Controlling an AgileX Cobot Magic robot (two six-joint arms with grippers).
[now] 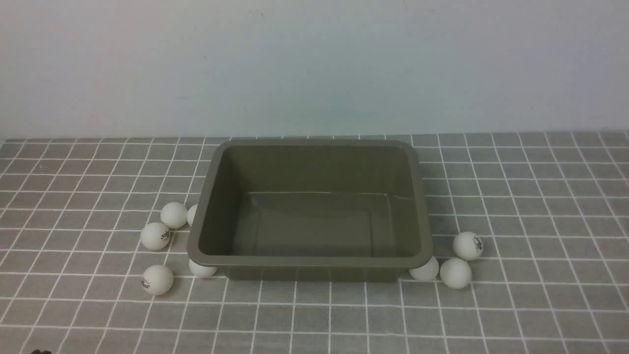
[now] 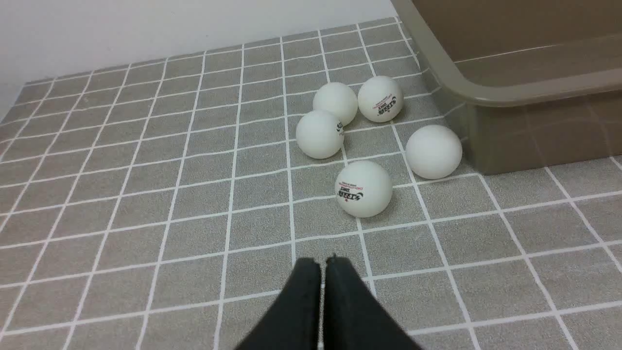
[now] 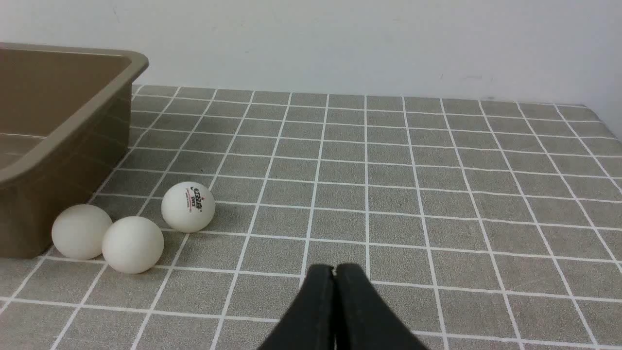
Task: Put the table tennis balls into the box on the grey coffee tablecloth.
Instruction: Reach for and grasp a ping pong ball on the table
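Left tool (image 2: 321, 262) is sitting on the near side of five table tennis balls (image 2: 363, 188) bunched left of the box (image 1: 309, 258); right tool (image 3: 334, 270) is sitting near-right of three more. Both are pressing together, pinching nothing. Balls are all lying on the grey coffee tablecloth (image 1: 516, 196).

The front view is taken from above and at a distance, facing the wall (image 1: 314, 64); the whole box (image 1: 309, 259) is covered. The left wrist view is taken low and near, facing the five left balls (image 2: 363, 188); the right wrist view, the three right balls (image 3: 188, 206). Both groups are shared with the front view.
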